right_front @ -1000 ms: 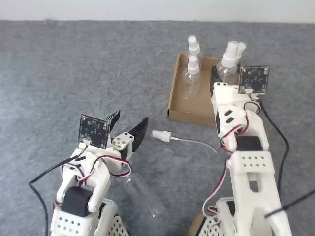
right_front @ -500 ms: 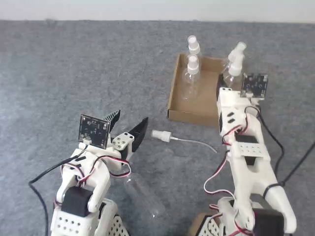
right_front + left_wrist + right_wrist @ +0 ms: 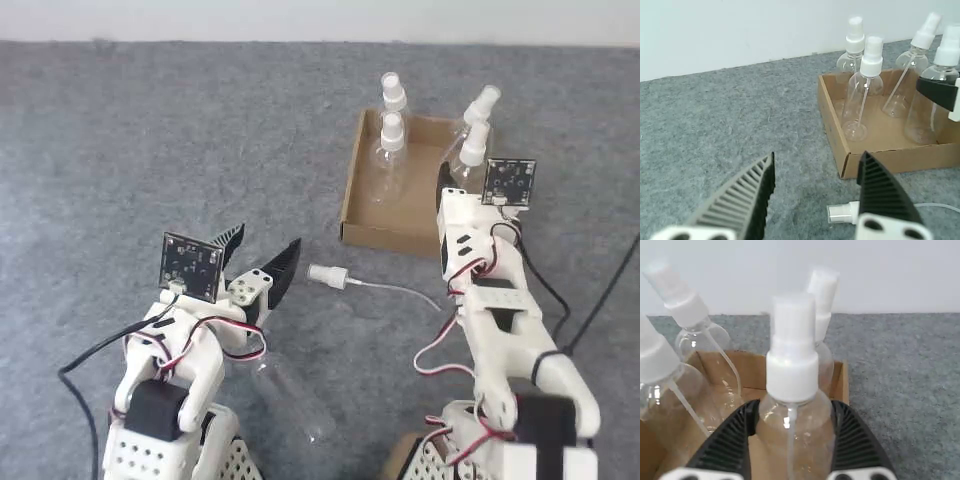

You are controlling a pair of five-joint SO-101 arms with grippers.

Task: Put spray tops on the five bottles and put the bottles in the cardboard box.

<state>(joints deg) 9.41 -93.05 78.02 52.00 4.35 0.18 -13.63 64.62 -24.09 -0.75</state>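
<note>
Sitting clamped in the right pincer [image 3: 793, 415] is a bottle [image 3: 792, 370].

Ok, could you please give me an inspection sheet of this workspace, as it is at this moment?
Surface: grey carpet, flat.
Job's things: four capped bottles at the cardboard box; an uncapped bottle lies beside the left arm's base; a loose spray top lies on the carpet in front of the box.
Clutter: nothing seen.
Grippers: left gripper open, above the carpet near the loose spray top; right gripper shut on one capped bottle, the held bottle.
Cables: thin wires along both arms; a black cable on the carpet.
Surroundings: pale wall behind.
</note>
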